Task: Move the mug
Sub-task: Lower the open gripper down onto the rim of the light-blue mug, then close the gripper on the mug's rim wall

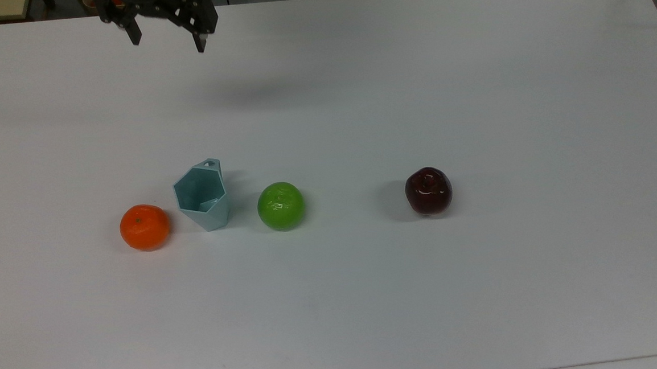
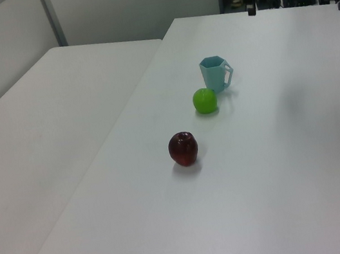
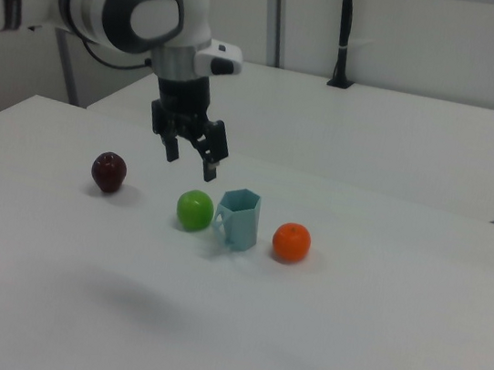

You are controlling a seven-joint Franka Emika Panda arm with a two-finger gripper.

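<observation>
The pale blue-teal faceted mug (image 1: 202,195) stands upright on the white table (image 1: 470,84), between an orange and a green apple; I also see the mug (image 2: 215,74) in the left view and the mug (image 3: 241,217) in the right view. My gripper (image 1: 167,44) hangs open and empty in the air near the top view's upper edge, well away from the mug. In the right view the gripper (image 3: 191,163) is above and to the left of the mug, fingers pointing down.
An orange (image 1: 144,226) lies left of the mug in the top view, a green apple (image 1: 281,205) right of it, and a dark red apple (image 1: 428,190) farther right. A second white table (image 2: 45,122) adjoins on the left view's left.
</observation>
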